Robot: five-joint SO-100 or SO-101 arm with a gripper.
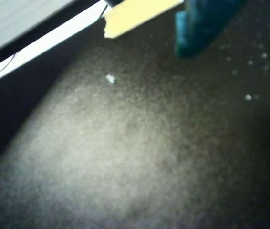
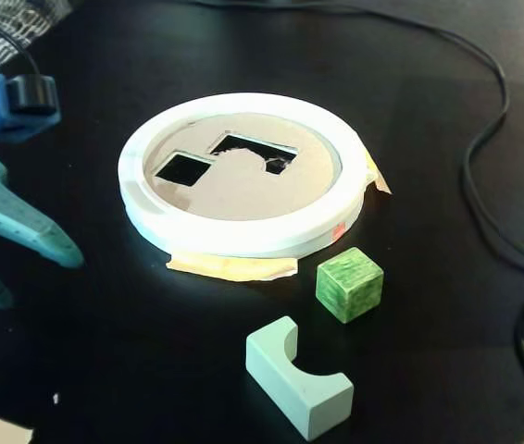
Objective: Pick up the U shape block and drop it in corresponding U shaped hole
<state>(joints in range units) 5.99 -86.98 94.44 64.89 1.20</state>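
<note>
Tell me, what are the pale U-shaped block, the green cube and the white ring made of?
The U-shaped block looks like painted wood: matte pale mint, crisp edges. The green cube also seems wooden, with streaky stain showing through. The white ring looks like smooth plastic with a slight sheen, though the material is uncertain; its tan inner panel resembles cardboard.

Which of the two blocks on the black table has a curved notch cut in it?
The pale mint-green U-shaped block, nearest the camera in the fixed view. The darker green cube beside the white round tray has flat faces only.
</note>
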